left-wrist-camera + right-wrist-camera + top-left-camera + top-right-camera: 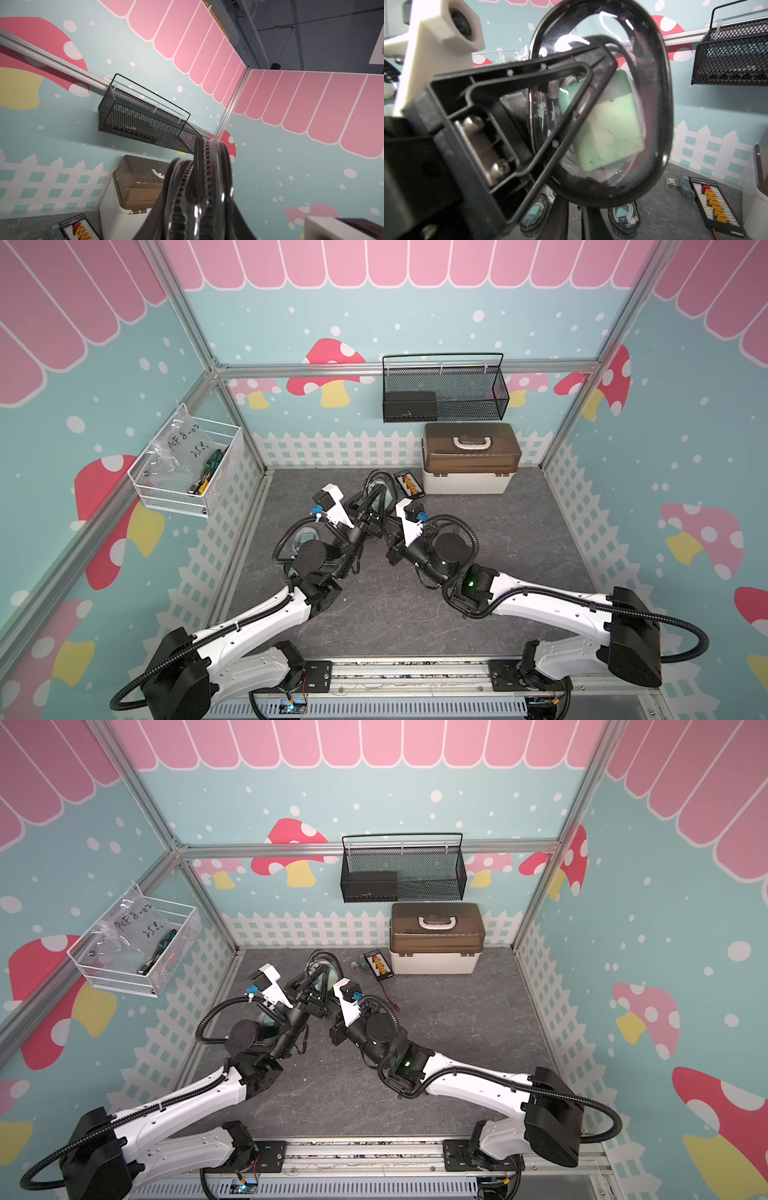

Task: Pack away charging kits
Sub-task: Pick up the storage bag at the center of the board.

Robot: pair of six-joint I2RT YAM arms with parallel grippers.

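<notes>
1. The charging kit (648, 72) in hand is a clear oval pouch with a black zip rim. A teal-green plug adapter (610, 133) and some dark cable show through its window
2. The pouch stands on edge, held clear of the grey table (498, 551). It sits between the two wrists, toward the back of the table's middle
3. The left gripper (316, 979) pinches this pouch. The left wrist view looks along the zip rims running out from between the jaws, and the right wrist view shows one black triangular finger (529, 70) lying flat across the window
4. The right gripper (574, 209) points roughly level at the pouch's lower rim. Its tips are dark and blurred there, and though the jaws are nearly shut, I cannot tell whether they are pressed on the rim
5. A second kit (625, 216) and a third kit (533, 216) sit on the table below the held one. Each is a similar pouch with a teal adapter and white cable inside
6. The flat black board with orange connectors (409, 485) lies on the table just behind the held pouch, next to the white box (469, 460), whose brown lid is shut
7. A black mesh basket (444, 389) hangs on the back wall above the box
8. A white wire basket (187, 472) on the left wall holds a clear bag with handwriting on it
</notes>
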